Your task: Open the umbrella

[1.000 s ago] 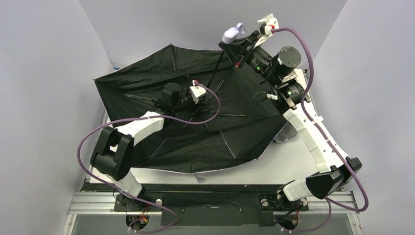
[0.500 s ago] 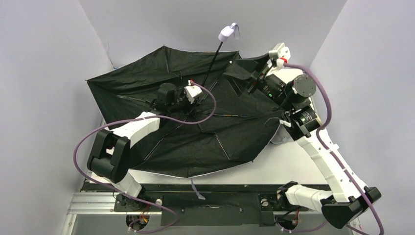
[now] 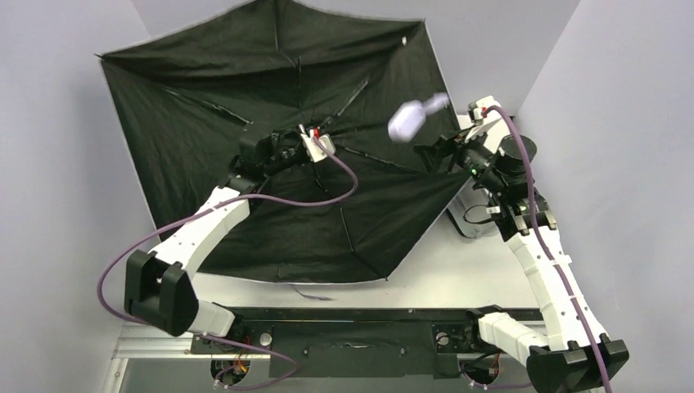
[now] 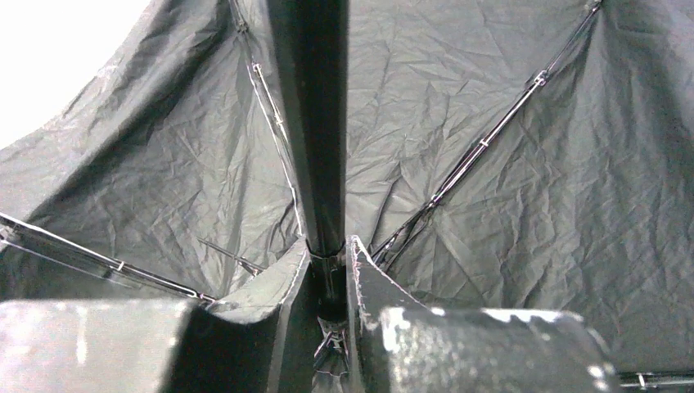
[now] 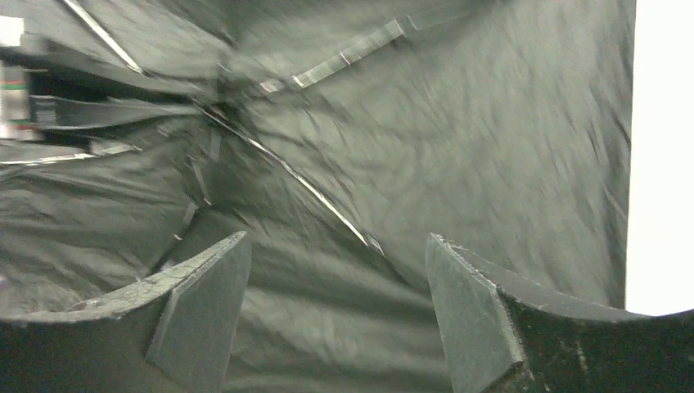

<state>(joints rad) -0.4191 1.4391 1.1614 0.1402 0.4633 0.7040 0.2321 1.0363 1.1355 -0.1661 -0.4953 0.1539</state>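
The umbrella (image 3: pixel 245 106) is spread open, its black inside and thin ribs facing the top camera, tilted up against the back wall. Its pale handle (image 3: pixel 407 119) is blurred at the end of the black shaft (image 4: pixel 315 123). My left gripper (image 3: pixel 326 139) is at the canopy's centre; in the left wrist view it (image 4: pixel 330 246) is shut on the shaft, which runs up between the fingers. My right gripper (image 3: pixel 430 154) is open and empty just right of the handle; in the right wrist view it (image 5: pixel 335 246) faces black canopy fabric (image 5: pixel 458 123).
The white table (image 3: pixel 466 274) lies under the canopy's lower edge. A pale object (image 3: pixel 461 221) sits behind the right arm. A small strap piece (image 3: pixel 307 288) lies at the table's front edge. Pale walls close in on both sides and behind.
The left arm has lifted and tipped the umbrella so the canopy stands up and spreads wider. The right gripper, near the handle one second ago, has opened and moved to the right.
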